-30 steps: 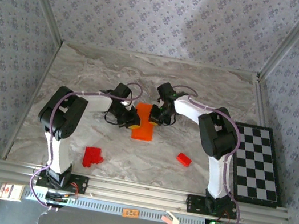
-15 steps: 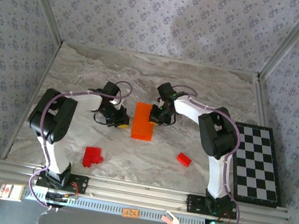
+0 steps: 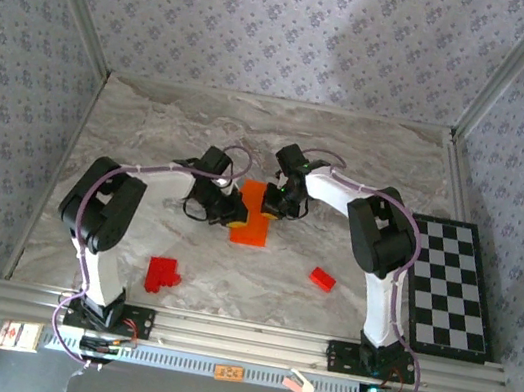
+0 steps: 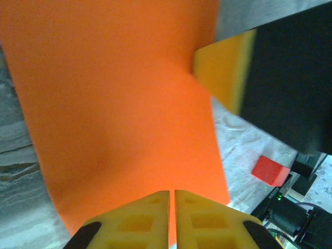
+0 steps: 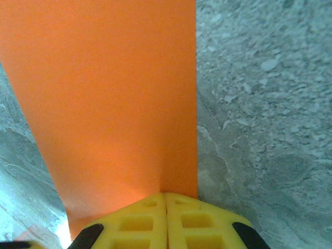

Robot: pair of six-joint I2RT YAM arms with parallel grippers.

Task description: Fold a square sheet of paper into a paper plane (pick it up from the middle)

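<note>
Orange paper strip [image 3: 252,227] | left gripper [image 3: 235,218], right gripper [image 3: 269,210] closed, tips at its long edges | bare table [image 3: 378,171] around

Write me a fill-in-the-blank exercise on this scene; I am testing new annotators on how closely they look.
1. The paper lying between the two arms is ___ in colour.
2. The chequered board lies at the ___ edge of the table.
3. The left gripper and the right gripper each have their yellow fingers ___.

Missing words: orange; right; shut.
</note>
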